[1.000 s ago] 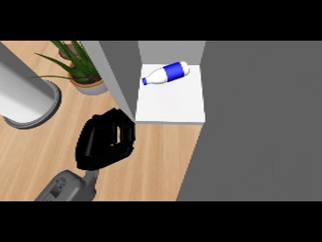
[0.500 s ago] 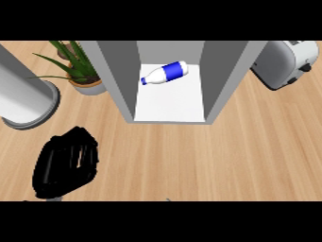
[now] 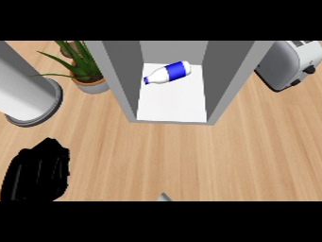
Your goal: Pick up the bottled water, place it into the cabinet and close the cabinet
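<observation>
The bottled water [image 3: 167, 73], white with a blue label and blue cap, lies on its side at the back of the grey cabinet [image 3: 119, 80], on its white floor. The cabinet's front is open and no door shows. My left hand [image 3: 38, 172] is low at the view's left over the wooden counter, far from the cabinet, with its fingers relaxed and holding nothing. My right hand does not show; only a small grey tip [image 3: 165, 197] pokes in at the lower edge.
A potted plant [image 3: 80, 71] stands just left of the cabinet. A large white cylinder [image 3: 13, 90] stands at the far left. A white toaster [image 3: 289, 64] sits to the cabinet's right. Bare wooden counter [image 3: 212, 156] lies in front.
The wide grey panel that hid the right side a second ago is gone, and the toaster shows. My left hand has drawn back down and to the left, away from the cabinet.
</observation>
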Motion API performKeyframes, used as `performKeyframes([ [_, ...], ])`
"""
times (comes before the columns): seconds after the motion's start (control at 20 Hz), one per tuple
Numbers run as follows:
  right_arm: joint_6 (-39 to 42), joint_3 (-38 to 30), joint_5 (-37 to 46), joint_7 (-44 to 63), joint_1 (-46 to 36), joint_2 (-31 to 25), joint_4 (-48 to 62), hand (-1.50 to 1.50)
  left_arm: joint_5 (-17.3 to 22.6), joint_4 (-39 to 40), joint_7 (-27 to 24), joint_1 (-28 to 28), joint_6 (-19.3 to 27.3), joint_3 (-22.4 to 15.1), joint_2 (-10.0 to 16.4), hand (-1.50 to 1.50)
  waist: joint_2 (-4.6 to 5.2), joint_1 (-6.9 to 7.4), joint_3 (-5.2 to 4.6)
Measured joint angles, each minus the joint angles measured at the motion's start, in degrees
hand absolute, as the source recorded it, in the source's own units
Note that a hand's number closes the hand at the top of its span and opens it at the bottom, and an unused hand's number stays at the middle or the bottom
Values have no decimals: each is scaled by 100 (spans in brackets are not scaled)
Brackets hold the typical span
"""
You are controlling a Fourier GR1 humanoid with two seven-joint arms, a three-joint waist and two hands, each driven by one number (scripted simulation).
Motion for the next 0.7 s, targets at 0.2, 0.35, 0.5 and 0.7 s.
performKeyframes([
  [0.2,-355,-76,-34,161,-366,-59,99,150,142,-5,-63,150,-263,263,185,150,9,35,-2],
  [0.35,-604,-363,-209,159,-620,99,409,150,183,-1,-105,272,-446,344,281,150,30,79,1],
  [0.5,-779,-863,-416,28,-1222,674,1387,150,291,-49,-46,328,-577,486,404,150,46,122,3],
  [0.7,-729,-1604,-1166,-312,-1907,1025,2498,150,366,-122,-119,594,-824,658,530,150,46,120,5],
])
